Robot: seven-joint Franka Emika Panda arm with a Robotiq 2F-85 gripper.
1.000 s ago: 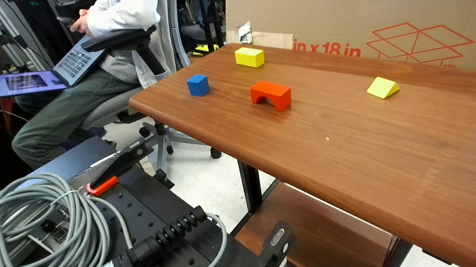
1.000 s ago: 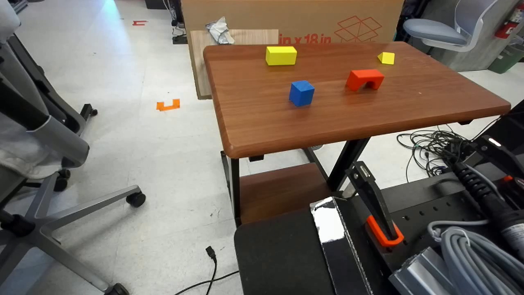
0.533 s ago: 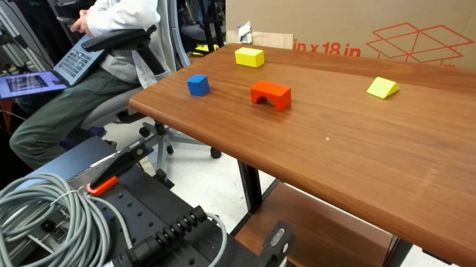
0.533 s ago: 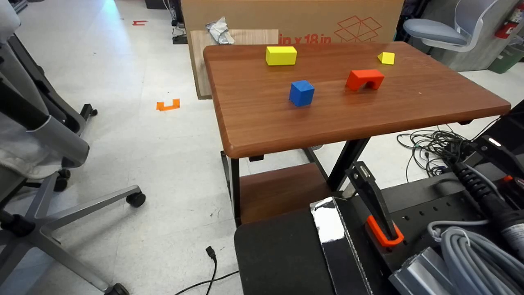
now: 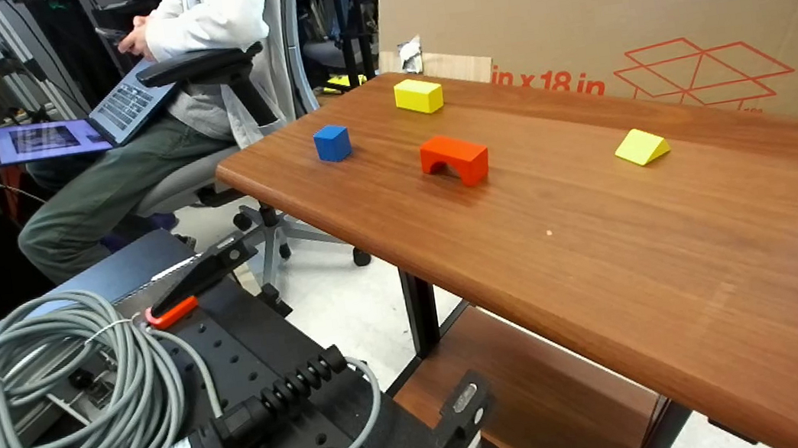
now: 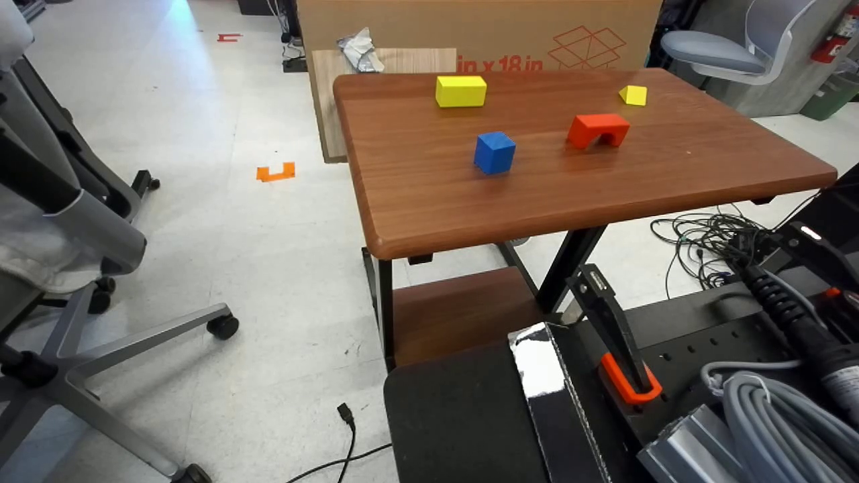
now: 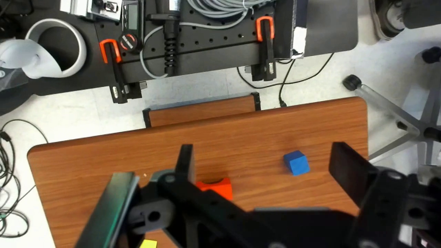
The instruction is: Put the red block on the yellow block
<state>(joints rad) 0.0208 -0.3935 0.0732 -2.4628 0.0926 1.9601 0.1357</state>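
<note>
The red block [image 5: 456, 151], a low arch, stands on the wooden table in both exterior views [image 6: 597, 125]. The yellow block [image 5: 418, 96], a boxy cuboid, stands near the table's far edge in both exterior views [image 6: 461, 92]. It is out of sight in the wrist view. My gripper [image 7: 264, 160] shows only in the wrist view. Its jaws are wide apart with nothing between them, high above the table. The red block [image 7: 222, 188] shows beyond the right finger there, partly hidden by it.
A blue cube [image 5: 332, 144] stands left of the red block; it shows in the wrist view [image 7: 297, 163]. A yellow wedge [image 5: 642, 147] lies right of the red block. A cardboard sheet [image 5: 610, 11] stands behind the table [image 5: 605, 266]. A person [image 5: 210, 17] sits beside it.
</note>
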